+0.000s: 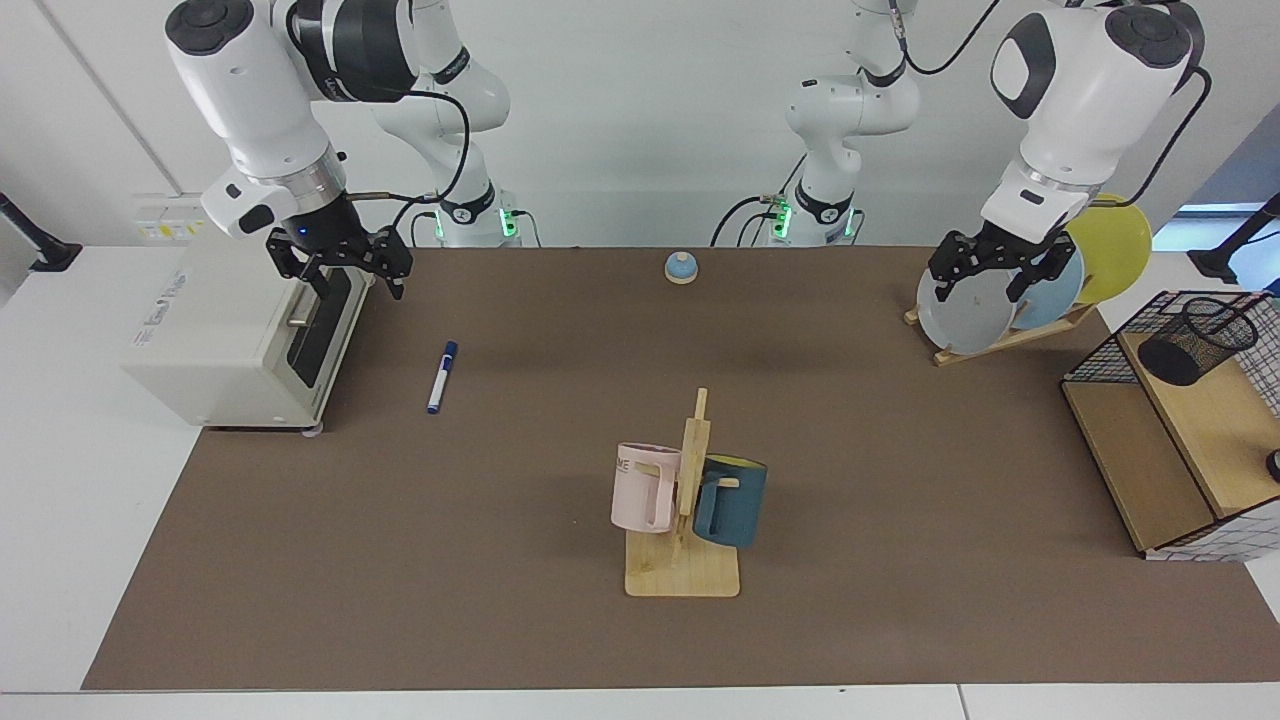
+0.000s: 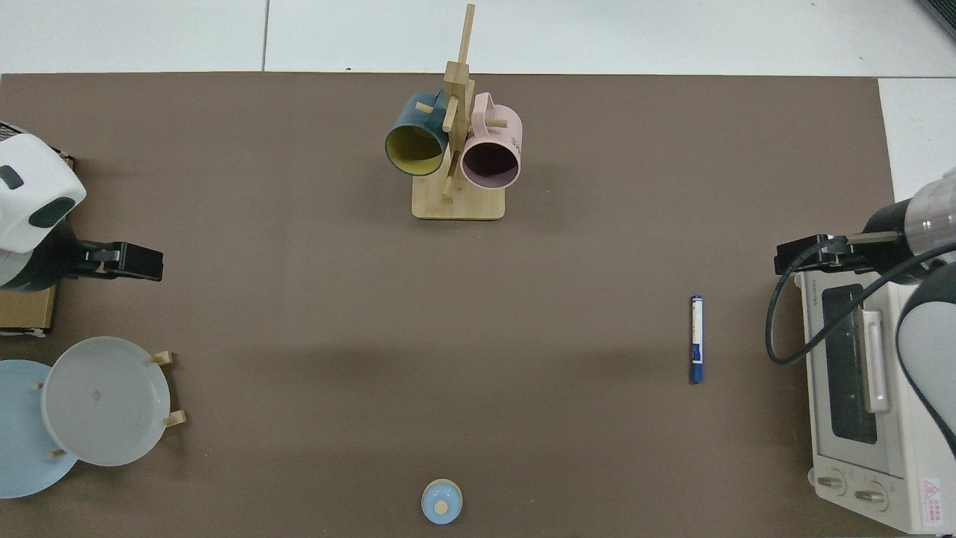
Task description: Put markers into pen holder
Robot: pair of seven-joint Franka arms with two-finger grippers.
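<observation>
The marker (image 1: 442, 377) lies flat on the brown mat (image 1: 520, 560), near the toaster oven (image 1: 235, 345) (cap toward the far side). The right gripper (image 1: 352, 277) hovers above the oven door, jaws spread and empty. The left gripper (image 1: 985, 283) hangs before the plate rack (image 1: 1000, 340), jaws spread. The pen holder (image 1: 1198, 340) stands upright on the wooden shelf (image 1: 1210, 425).

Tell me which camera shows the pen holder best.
The facing view: the pen holder, a black mesh cup, stands on the wire rack's wooden shelf at the picture's right edge. The top view does not show it at all.
</observation>
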